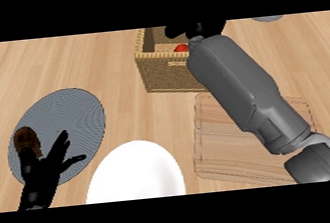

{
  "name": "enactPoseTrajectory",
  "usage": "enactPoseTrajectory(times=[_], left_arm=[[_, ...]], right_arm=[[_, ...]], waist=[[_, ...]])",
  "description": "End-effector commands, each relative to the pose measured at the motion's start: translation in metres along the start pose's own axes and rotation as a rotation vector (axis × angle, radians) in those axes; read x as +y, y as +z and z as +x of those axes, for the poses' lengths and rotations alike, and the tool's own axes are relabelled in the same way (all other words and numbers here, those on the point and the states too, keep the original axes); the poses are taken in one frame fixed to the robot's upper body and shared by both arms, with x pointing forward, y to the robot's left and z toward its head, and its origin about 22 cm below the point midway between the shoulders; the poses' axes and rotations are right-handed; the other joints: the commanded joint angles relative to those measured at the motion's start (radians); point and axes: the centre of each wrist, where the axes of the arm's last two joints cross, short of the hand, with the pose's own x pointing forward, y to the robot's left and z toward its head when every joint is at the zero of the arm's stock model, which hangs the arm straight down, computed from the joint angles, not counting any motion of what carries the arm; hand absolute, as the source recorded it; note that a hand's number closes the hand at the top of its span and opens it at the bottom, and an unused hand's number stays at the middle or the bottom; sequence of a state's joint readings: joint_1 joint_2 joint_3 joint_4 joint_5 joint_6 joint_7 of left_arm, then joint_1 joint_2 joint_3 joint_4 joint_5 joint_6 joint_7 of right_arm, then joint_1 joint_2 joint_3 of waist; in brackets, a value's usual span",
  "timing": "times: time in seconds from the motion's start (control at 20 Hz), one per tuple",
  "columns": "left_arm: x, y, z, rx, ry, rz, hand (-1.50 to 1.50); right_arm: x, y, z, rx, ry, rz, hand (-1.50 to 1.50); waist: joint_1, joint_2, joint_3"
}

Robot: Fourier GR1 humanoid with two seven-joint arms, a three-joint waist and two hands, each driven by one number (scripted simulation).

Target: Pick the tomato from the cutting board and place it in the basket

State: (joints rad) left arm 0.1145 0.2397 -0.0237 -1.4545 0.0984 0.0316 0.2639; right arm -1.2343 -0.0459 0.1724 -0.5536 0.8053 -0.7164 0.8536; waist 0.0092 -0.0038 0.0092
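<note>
A wicker basket (162, 71) stands at the top middle of the counter. A bit of the red tomato (181, 47) shows inside it, just under my right hand (196, 29). That hand reaches over the basket from the right, and its fingers look spread above the tomato rather than curled round it. My grey right forearm crosses the wooden cutting board (224, 148), which lies at the lower right with nothing visible on it. My left hand (44, 170) rests open, fingers up, at the lower left.
A round grey mat (68, 113) lies at the left with a small brown object (27, 139) on its left edge. A white plate (137, 174) sits at the bottom centre. A grey object (266, 18) peeks in at the top right.
</note>
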Motion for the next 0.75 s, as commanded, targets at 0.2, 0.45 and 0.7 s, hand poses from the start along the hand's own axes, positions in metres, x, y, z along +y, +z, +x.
enactPoseTrajectory(times=[0.2,0.45,0.7], left_arm=[[-0.022,0.004,-0.026,0.061,-0.005,0.003,0.00],[-0.002,-0.001,-0.012,0.068,0.008,0.014,0.00],[0.016,0.011,-0.013,0.077,0.018,0.049,0.00]], right_arm=[[-0.026,-0.013,-0.004,0.020,-0.126,-0.090,-1.50],[-0.049,-0.012,-0.012,0.083,-0.204,-0.120,-1.50],[-0.100,-0.026,-0.041,0.127,-0.208,-0.166,-1.50]], waist=[[-0.012,0.001,-0.009],[-0.037,-0.007,-0.009],[-0.055,-0.016,-0.009]])
